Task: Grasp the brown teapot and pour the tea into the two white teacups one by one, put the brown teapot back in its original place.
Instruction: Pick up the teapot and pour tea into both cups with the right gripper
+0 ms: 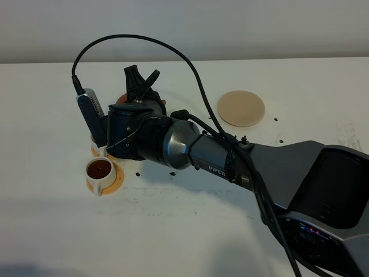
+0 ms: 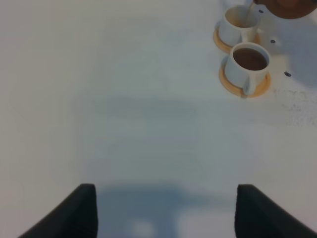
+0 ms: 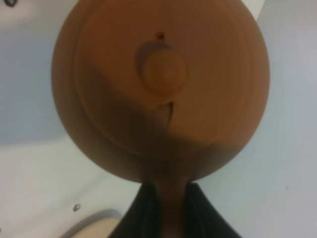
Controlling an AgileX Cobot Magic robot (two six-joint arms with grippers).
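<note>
Brown teapot (image 3: 161, 99) hangs in the air over the two white teacups, held by the right gripper (image 3: 171, 191), whose arm reaches across the table (image 1: 52, 231) to the left side. It is carried there so that its spout comes above the far teacup (image 2: 238, 22). In the left wrist view the pot's edge sits just past that cup's rim, and a thin brownish line seems to run down into it, though it is too fine to be sure of. This cup's inside looks pale, so by this showing it is the one being filled. The near teacup (image 2: 250, 62) already holds dark tea, which suggests the first pour is done. Each cup stands on its own orange saucer (image 2: 225, 84), the two saucers touching or nearly so.

The right jaws are clamped on the teapot's handle: the black fingers (image 3: 141, 215) press on either side of it, with the round body and knobbed lid lying beyond the fingertips. The grip on the handle leaves the spout free to tip.

The left gripper (image 2: 164, 191) waits well apart from the cups, jaws spread and holding nothing.

The beige coaster (image 1: 241, 108) lies bare on the right of the table, well away from the cups, ready to take the pot back.
</note>
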